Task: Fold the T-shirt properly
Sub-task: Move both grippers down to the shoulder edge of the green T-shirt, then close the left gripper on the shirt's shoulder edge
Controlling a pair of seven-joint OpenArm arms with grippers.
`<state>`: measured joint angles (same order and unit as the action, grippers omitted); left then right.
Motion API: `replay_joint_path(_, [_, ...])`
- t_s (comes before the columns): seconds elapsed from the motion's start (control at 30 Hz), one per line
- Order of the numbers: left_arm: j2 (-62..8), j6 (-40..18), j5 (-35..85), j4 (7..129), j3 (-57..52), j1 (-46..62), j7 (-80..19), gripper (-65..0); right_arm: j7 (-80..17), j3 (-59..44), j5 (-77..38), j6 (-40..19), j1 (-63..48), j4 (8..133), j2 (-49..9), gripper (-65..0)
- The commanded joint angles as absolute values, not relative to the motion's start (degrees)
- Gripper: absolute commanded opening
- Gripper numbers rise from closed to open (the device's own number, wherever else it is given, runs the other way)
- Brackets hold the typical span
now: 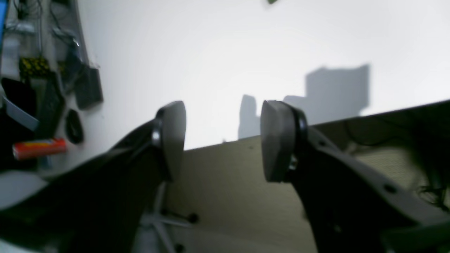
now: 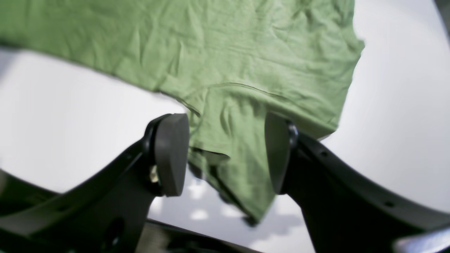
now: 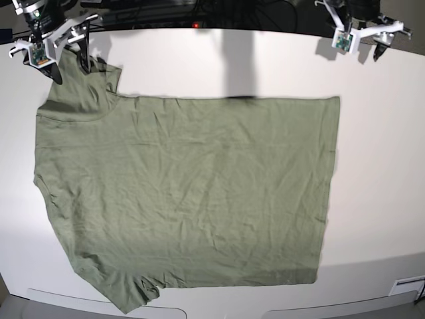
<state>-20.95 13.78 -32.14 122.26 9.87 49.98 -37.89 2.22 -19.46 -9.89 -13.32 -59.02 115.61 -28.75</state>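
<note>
Right pincer [image 2: 225, 153], open and empty, straddles the T-shirt [image 3: 186, 193] sleeve at ten o'clock; it should descend squarely, gripping both layers; left pincer [image 1: 223, 140] open, moving.

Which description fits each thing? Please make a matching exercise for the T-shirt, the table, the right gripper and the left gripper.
1. T-shirt
2. table
3. right gripper
4. left gripper

a. open over the bare table edge
b. white
c. green, spread flat and wrinkled
d. open over a sleeve

Pairs: 1-c, 2-b, 3-d, 4-a
</note>
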Motion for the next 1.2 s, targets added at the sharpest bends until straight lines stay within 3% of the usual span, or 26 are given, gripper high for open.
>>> replay_joint_path(0.0, [-22.3, 14.1, -33.9, 123.3, 9.8, 50.5, -37.3, -32.0, 3.7, -19.9, -7.3, -12.9, -59.4, 116.5, -29.2, -30.3])
replay_joint_path(0.2, [-27.0, 13.9, -43.6, 123.3, 9.8, 50.4, -36.8, -32.4, 4.2, -19.9, 10.2, -12.9, -56.9, 116.5, -29.6, -30.3])
replay_joint_path(0.33, [-30.3, 13.4, -48.2, 123.2, 9.8, 50.3, -28.4, -33.1, 4.4, -19.9, 17.8, -13.2, -55.9, 116.5, -30.9, -30.3])
replay_joint_path(0.53, [-35.7, 0.8, -41.9, 122.2, 9.8, 46.3, -21.7, -33.1, 5.2, -19.9, 27.6, -14.7, -55.9, 116.5, -33.0, -30.3])
replay_joint_path(0.67, [-36.4, -4.7, -36.2, 116.9, 9.8, 41.2, -16.5, -33.1, 5.1, -19.9, 28.6, -14.7, -55.9, 116.5, -33.0, -30.3])
replay_joint_path(0.77, [-36.4, -4.8, -33.5, 112.0, 9.8, 37.8, -10.4, -33.3, 5.1, -19.9, 28.5, -14.7, -55.9, 116.5, -33.0, -30.3])
replay_joint_path(1.17, [-35.9, -4.8, -33.4, 98.5, 9.8, 29.5, -6.0, -34.7, 5.1, -19.9, 28.6, -14.6, -54.2, 116.5, -33.0, -30.3])
